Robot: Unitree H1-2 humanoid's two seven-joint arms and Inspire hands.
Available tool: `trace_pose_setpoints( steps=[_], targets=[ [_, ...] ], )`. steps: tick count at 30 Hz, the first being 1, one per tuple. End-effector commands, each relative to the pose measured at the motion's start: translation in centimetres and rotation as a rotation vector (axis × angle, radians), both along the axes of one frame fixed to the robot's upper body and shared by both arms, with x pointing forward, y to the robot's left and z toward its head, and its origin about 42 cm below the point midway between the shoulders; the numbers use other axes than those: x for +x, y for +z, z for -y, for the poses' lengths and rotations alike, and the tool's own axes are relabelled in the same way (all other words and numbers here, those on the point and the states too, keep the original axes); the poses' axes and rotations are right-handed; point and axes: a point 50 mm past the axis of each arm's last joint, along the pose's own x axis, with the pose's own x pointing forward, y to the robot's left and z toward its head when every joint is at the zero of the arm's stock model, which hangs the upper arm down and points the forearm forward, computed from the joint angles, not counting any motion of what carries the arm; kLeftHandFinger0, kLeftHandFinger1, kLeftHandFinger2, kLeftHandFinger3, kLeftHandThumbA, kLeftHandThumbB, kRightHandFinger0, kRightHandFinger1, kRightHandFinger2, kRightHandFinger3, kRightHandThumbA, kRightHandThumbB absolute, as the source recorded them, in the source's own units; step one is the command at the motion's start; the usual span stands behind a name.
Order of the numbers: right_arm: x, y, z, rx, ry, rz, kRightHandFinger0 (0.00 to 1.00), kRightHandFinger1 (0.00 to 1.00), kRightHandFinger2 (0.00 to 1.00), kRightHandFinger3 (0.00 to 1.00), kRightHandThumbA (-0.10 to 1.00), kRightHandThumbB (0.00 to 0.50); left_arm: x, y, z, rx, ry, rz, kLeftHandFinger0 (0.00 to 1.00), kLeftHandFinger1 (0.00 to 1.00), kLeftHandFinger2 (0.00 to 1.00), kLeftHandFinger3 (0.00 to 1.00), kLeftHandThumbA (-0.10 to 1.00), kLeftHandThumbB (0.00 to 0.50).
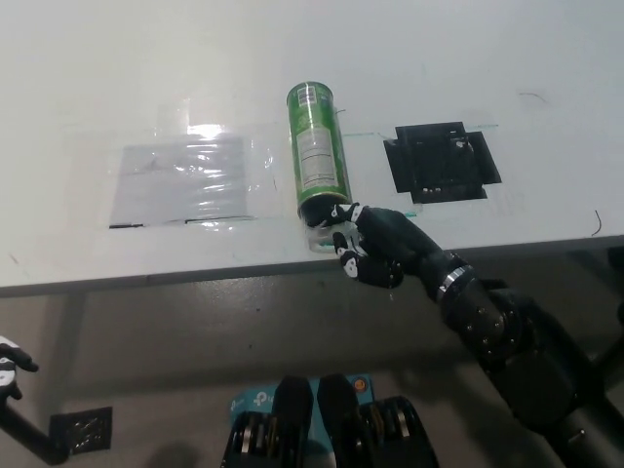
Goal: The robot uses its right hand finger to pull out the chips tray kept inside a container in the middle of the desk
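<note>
A green chips can [317, 156] lies on its side in the middle of the white desk [292, 58], its open end facing the near edge. A clear tray [320, 234] sticks out a little from that end. My black right hand [370, 249] is at the can's mouth, by the desk's front edge, fingers curled, one fingertip touching the tray's end. My white left hand [10, 366] hangs low at the far left edge, below the desk, only partly in view.
A clear plastic sheet [180, 177] lies flat to the can's left. A black square mat [441, 161] lies to its right. The desk's front edge [195, 273] runs just below the can.
</note>
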Motion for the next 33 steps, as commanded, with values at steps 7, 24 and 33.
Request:
trace_pose_setpoints(
  steps=[7,24,33],
  targets=[
    [-1.0,-1.6,1.9,-0.086,-0.023,0.015,0.0,0.0,0.73,0.73,-0.1,0.252,0.3,2.2,-0.8,0.014,-0.018,0.059,0.27,0.31,0.44,0.68,-0.1,0.0],
    [-4.5,-3.3,3.3,-0.057,-0.01,-0.034,0.0,0.03,0.7,0.76,-0.1,0.213,0.4,2.4,-0.9,0.018,-0.018,0.062,0.26,0.31,0.45,0.69,-0.1,0.0],
    [-6.1,-3.4,2.8,-0.009,-0.012,-0.073,0.0,0.0,0.73,0.8,-0.1,0.206,0.4,2.4,-0.9,0.021,-0.019,0.064,0.28,0.32,0.45,0.69,-0.1,0.0]
  ],
)
